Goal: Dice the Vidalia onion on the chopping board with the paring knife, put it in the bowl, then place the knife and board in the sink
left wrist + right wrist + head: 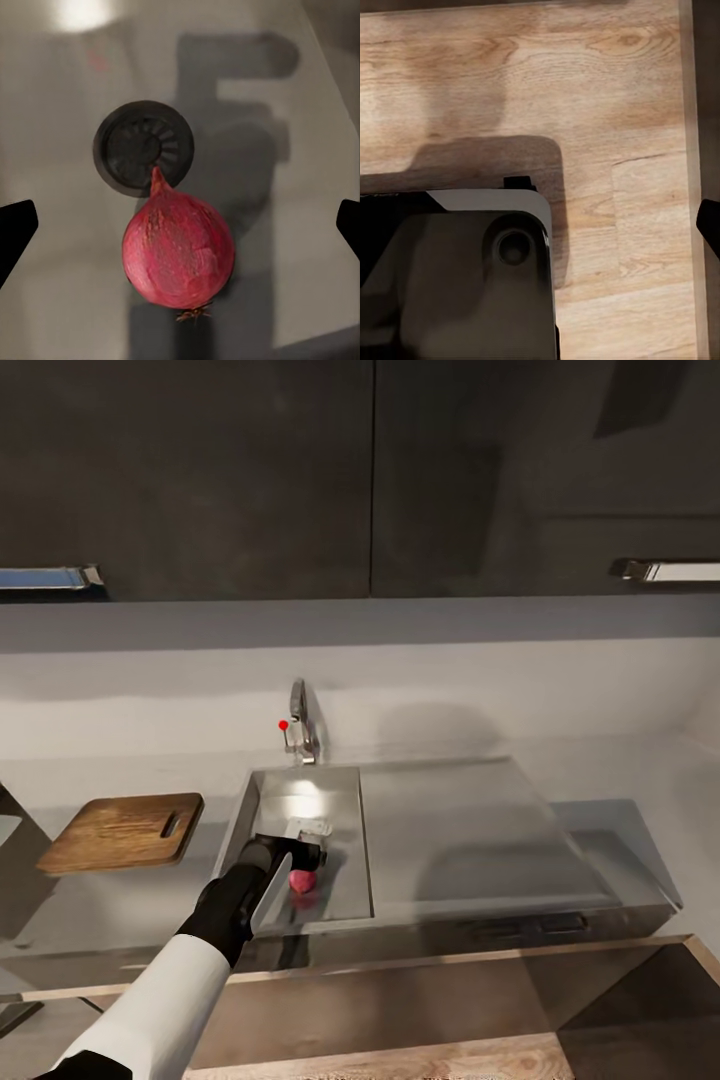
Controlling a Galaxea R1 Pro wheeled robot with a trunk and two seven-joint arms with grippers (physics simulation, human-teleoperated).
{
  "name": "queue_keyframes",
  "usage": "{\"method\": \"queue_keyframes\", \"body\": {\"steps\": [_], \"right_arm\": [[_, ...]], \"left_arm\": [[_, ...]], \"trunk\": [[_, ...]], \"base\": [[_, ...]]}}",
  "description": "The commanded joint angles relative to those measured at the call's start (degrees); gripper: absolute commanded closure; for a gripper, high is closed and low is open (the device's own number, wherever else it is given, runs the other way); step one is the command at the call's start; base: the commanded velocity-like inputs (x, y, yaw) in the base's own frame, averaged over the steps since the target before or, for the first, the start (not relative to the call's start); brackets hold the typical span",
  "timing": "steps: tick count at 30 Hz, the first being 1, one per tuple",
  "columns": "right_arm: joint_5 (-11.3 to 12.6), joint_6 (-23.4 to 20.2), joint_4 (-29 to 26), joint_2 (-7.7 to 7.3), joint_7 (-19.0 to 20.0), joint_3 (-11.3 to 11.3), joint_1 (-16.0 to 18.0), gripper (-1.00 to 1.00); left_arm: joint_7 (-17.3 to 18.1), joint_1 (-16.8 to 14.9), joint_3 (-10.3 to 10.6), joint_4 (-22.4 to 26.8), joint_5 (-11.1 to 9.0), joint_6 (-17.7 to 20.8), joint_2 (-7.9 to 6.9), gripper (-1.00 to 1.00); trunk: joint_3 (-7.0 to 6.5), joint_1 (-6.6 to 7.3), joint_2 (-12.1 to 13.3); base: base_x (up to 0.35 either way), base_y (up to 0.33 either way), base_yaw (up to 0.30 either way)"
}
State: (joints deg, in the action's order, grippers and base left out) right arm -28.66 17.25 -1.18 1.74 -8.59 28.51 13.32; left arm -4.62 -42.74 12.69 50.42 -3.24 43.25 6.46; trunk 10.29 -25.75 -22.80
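Stage: step 1 of the task, onion retrieval, not yet complete. The onion (302, 881) lies on the floor of the sink (352, 830), near the front wall of the basin, with the round drain (143, 148) just beyond it in the left wrist view. My left gripper (306, 850) hangs directly over it. In the left wrist view the 2 fingertips (15, 229) sit wide apart on either side of the onion, touching nothing, so the hand is fully spread and holds nothing.

Still to do: grasp, lift, dice, bowl, then knife and board to the sink. The chopping board (123, 831) sits bare on the countertop (110, 905), left of the sink and well apart from it. I judge none of the cutting has started.

Right gripper: the right wrist view looks down at the wood floor (607, 97) and the robot's base (457, 277); 1 dark fingertip (709, 221) shows at the edge, and I cannot tell how far that hand is open.

Clearance: the basin is narrow, with steep walls left and right of the gripper and the front wall close behind the onion. The tap (299, 725) stands at the far rim, well clear of the hand. Lifting straight up looks open; the path left to the board must clear the basin's left rim. The drainboard (460, 830) to the right is flat.
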Motion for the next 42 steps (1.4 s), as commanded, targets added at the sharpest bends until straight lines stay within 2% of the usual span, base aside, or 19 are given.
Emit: {"method": "queue_keyframes", "body": {"steps": [1, 42], "right_arm": [[-0.6, 0.1, 0.0, -0.02, -0.3, 0.4, 0.0, -1.00], [-0.6, 0.1, 0.0, -0.06, -0.3, 0.4, 0.0, -1.00]], "left_arm": [[-0.5, -0.1, 0.1, 0.0, -0.4, 0.3, -0.03, -1.00], [-0.5, 0.0, 0.1, -0.9, -0.4, 0.3, -0.05, -1.00]], "trunk": [[0.21, -0.03, -0.1], [3.97, -0.03, -0.1]], "base": [[0.000, 0.000, 0.000], [0.021, 0.000, 0.000]]}}
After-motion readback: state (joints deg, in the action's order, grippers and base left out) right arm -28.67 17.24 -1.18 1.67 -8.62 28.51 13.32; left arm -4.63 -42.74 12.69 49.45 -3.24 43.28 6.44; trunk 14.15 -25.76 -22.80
